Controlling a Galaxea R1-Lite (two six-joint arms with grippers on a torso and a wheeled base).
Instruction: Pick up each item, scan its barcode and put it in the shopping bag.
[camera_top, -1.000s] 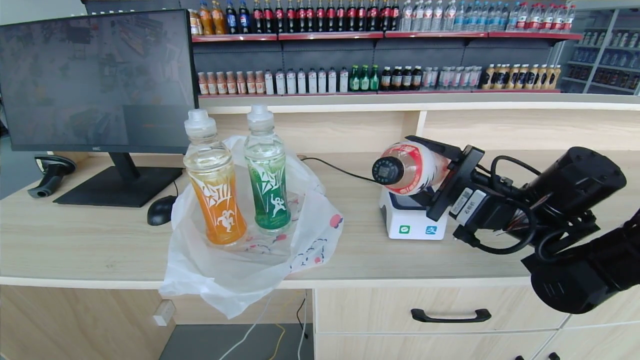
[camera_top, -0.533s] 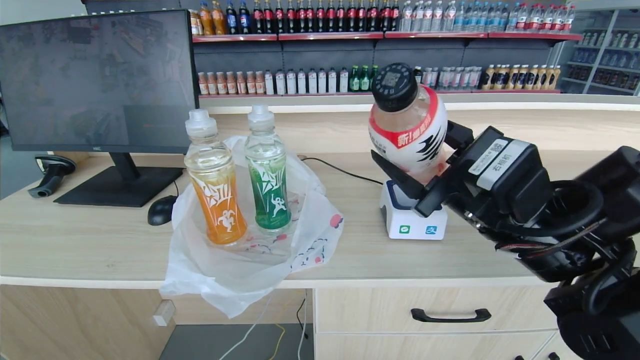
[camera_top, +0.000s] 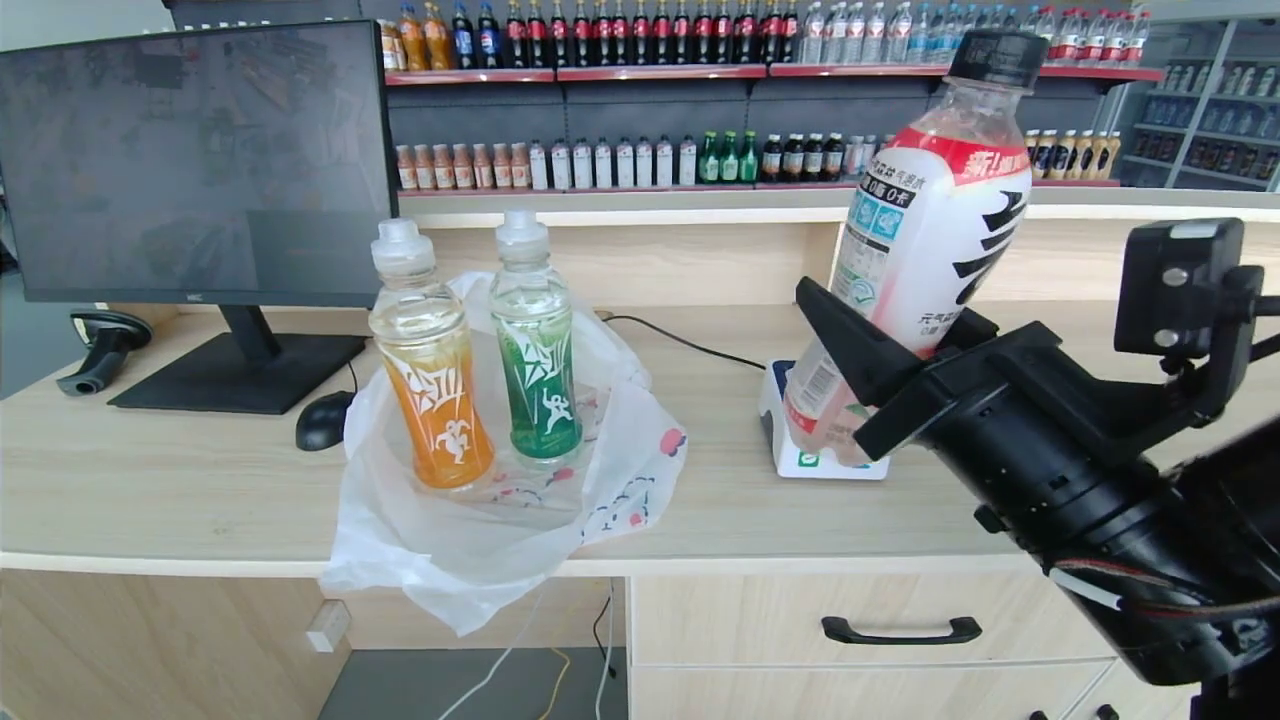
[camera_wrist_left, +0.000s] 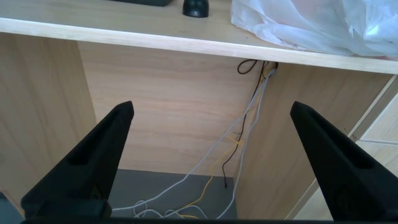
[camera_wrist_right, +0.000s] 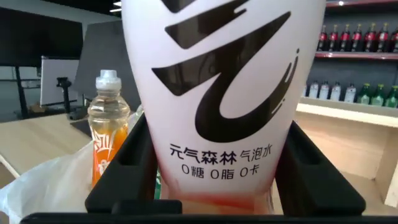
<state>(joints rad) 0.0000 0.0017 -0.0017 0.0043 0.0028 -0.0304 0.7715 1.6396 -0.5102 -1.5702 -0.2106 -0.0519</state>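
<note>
Weight is what I judge first: the white bottle (camera_top: 930, 250) looks full, so fairly heavy, its plastic wall firm but its glossy label likely slippery. My right claw (camera_top: 890, 335) pinches it low on the body, below the bulge, which seems the safest hold. It hangs just above the scanner (camera_top: 830, 462) on the counter (camera_top: 200, 490), near the shopping bag (camera_top: 480, 540) where an orange bottle (camera_top: 430, 390) and a green bottle (camera_top: 535, 370) stand. My left claw (camera_wrist_left: 211, 155) is spread wide below the counter edge. A second ago the bottle lay sideways, cap toward me; now it stands nearly upright and higher.
</note>
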